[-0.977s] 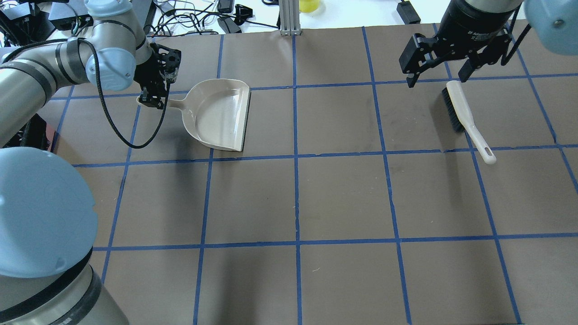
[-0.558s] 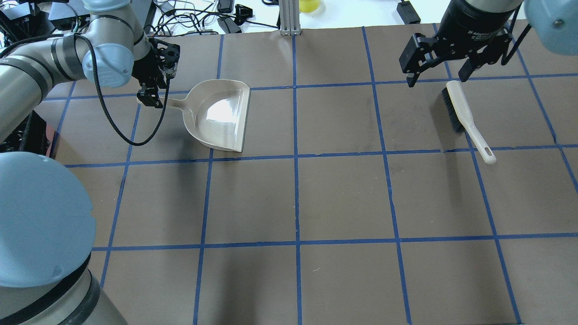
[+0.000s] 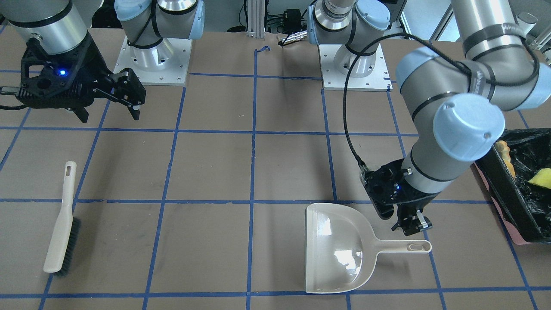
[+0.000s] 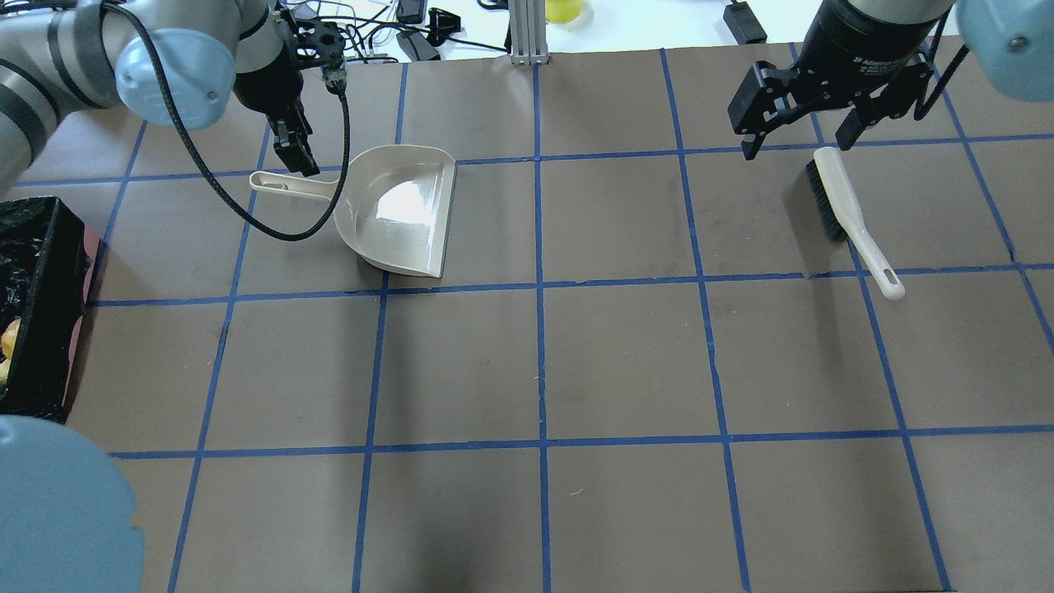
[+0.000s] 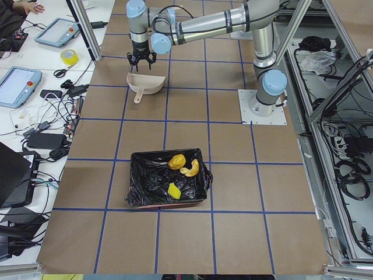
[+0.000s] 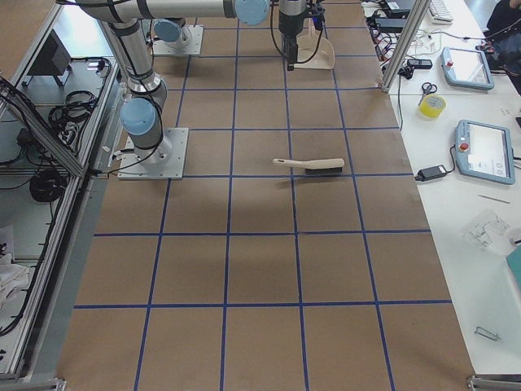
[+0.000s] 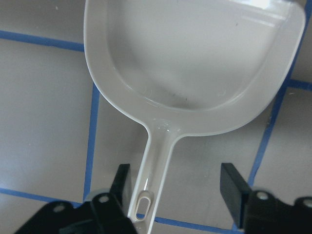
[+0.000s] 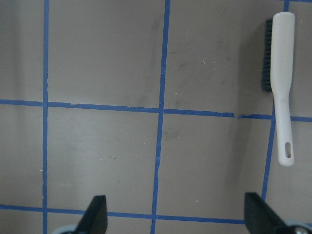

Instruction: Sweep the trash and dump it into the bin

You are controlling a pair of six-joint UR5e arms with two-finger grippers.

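Note:
The beige dustpan point(image 4: 403, 210) lies empty on the table, handle toward the robot's left; it also shows in the front view point(image 3: 340, 249) and the left wrist view point(image 7: 195, 58). My left gripper point(image 4: 296, 148) point(image 3: 409, 226) point(image 7: 176, 195) hovers open well above the handle's end, jaws clear of it. The bin point(image 5: 169, 181) point(image 3: 516, 181) point(image 4: 37, 305) stands on the table's left side. The trash lies inside it: a golden-brown lump point(image 5: 178, 161), a cream ring point(image 5: 190, 169) and a yellow wedge point(image 5: 173, 191) point(image 3: 541, 177). My right gripper point(image 4: 799, 136) point(image 3: 107, 110) point(image 8: 178, 219) is open and empty above the brush.
A cream hand brush point(image 4: 848, 214) point(image 3: 62, 224) point(image 8: 282, 83) with dark bristles lies flat on the robot's right side of the table. Blue tape lines grid the brown table. Cables and devices lie beyond the far edge point(image 4: 362, 33).
My left gripper has come off the dustpan handle and risen toward the far side; the left arm swung aside, uncovering the bin. The dustpan, brush and right arm stay put.

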